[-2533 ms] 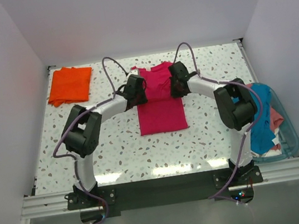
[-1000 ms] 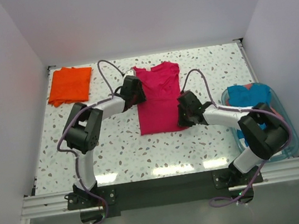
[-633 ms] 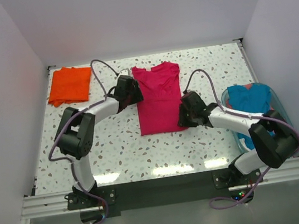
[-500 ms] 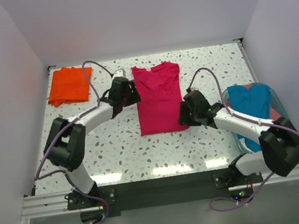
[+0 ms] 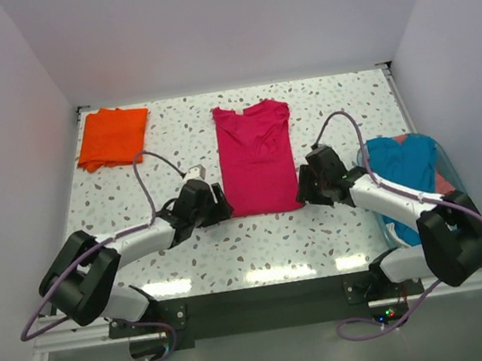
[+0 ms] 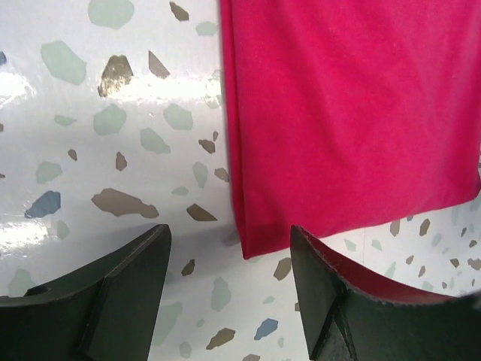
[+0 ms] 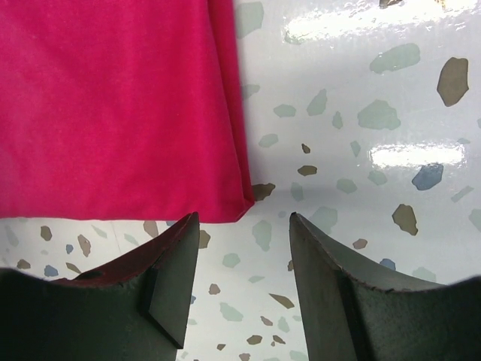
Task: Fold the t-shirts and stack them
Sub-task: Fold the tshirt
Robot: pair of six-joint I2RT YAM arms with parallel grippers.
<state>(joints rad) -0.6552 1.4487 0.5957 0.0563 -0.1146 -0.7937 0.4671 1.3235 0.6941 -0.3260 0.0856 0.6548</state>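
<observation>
**Stage of the fold-and-stack task, overhead and wrist views.** One garment appeared finished: the bright orange cloth t-shirt (image 5: 113, 136) lay as a compact folded rectangle on the speckled white worktop (image 5: 347, 101), at the far corner well apart from the clear blue-rimmed plastic tub (image 5: 477, 222). The magenta-red cloth t-shirt (image 5: 257, 155) lay flat between that orange rectangle and the tub. Its sleeves were tucked in so that it formed a long narrow strip with the collar at the far end. Judged from this, its lengthwise folds were done, and the crosswise fold and the stacking remained. The teal-blue cloth t-shirt (image 5: 408, 175) and the salmon-pink cloth t-shirt (image 5: 446, 188) lay crumpled inside the tub, so well over half of the work was left.

The left arm's fingers (image 6: 124, 289) stood wide apart and held nothing. The strip's near hem corner on that side lay on the worktop in line with the gap between them, just beyond their tips, and no contact was evident. The right arm's fingers (image 7: 342, 301) were likewise spread and empty, with the other near hem corner just ahead of their gap.
</observation>
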